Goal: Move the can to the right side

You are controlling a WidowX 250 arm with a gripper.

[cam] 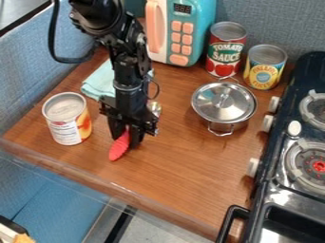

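Reading the view as a clock face, the white-and-orange can is standing upright at nine o'clock, near the left edge of the worktop. A pale teal cloth is lying at ten o'clock, partly behind the arm. At eight o'clock a ridged red thing is slanting down toward seven o'clock, its upper end right at the claw. The arm is hanging down from between eleven and twelve o'clock, and the claw is pointing down at eight o'clock, just right of the white-and-orange can and apart from it. I cannot tell how far open the claw is, or whether it is gripping the red thing.

Something small and shiny is showing just behind the arm, near the clock's centre. A teal toy microwave with pink buttons is standing at twelve o'clock. A lidded metal pot is sitting between two and three o'clock. Beyond it, a red can is standing upright at one o'clock, just beside the microwave, and a yellow can is standing upright at two o'clock. The black stove is running down the right side, around three and four o'clock.
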